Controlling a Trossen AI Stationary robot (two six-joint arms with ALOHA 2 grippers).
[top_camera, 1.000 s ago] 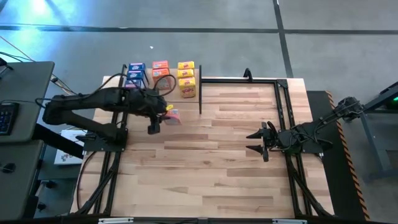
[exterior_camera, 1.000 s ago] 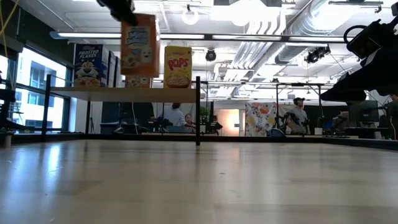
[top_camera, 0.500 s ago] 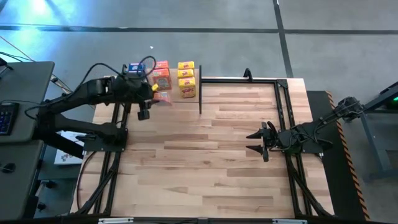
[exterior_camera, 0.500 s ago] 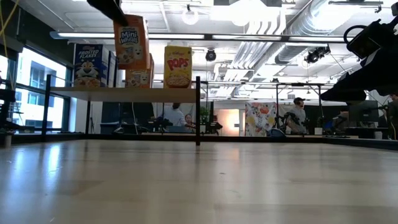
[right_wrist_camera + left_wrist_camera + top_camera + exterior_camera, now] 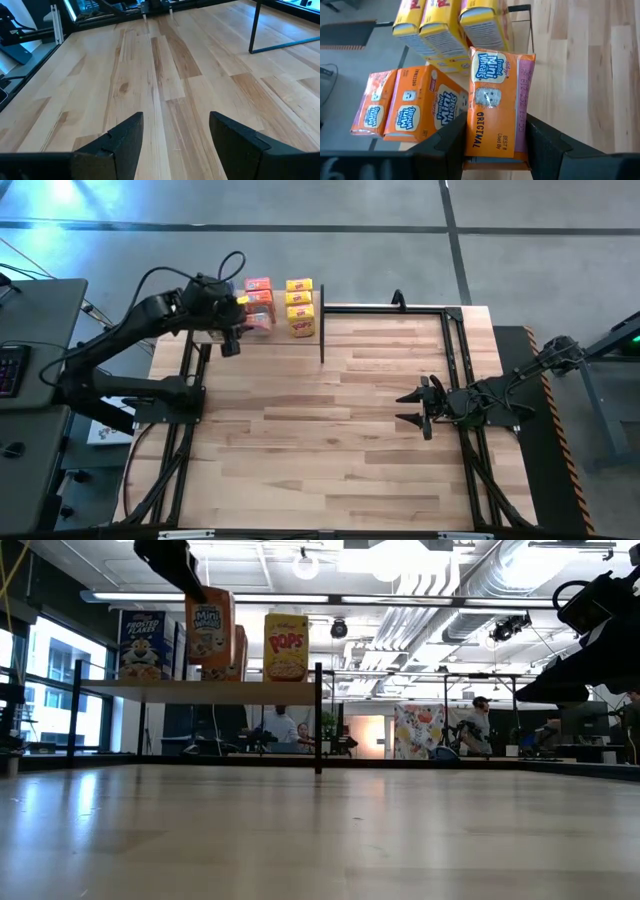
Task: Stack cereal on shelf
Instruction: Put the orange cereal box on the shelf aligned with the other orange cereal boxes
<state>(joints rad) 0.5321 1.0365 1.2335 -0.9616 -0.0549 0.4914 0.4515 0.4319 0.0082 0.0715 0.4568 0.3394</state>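
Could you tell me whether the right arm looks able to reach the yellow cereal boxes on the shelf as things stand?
Probably not easily. The right gripper waits open and empty over the table's right half, while the yellow cereal boxes stand at the shelf in the far-left corner, where the left gripper holds an orange box beside them.

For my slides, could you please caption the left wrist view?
Left gripper holds an orange Mini-Wheats box beside two orange boxes on the shelf.

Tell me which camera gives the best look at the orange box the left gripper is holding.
The left wrist view: the orange box fills the middle of the frame, clamped in the left gripper. The low view shows its front raised above the shelf; the high view shows it just right of the left gripper; the right wrist view misses it.
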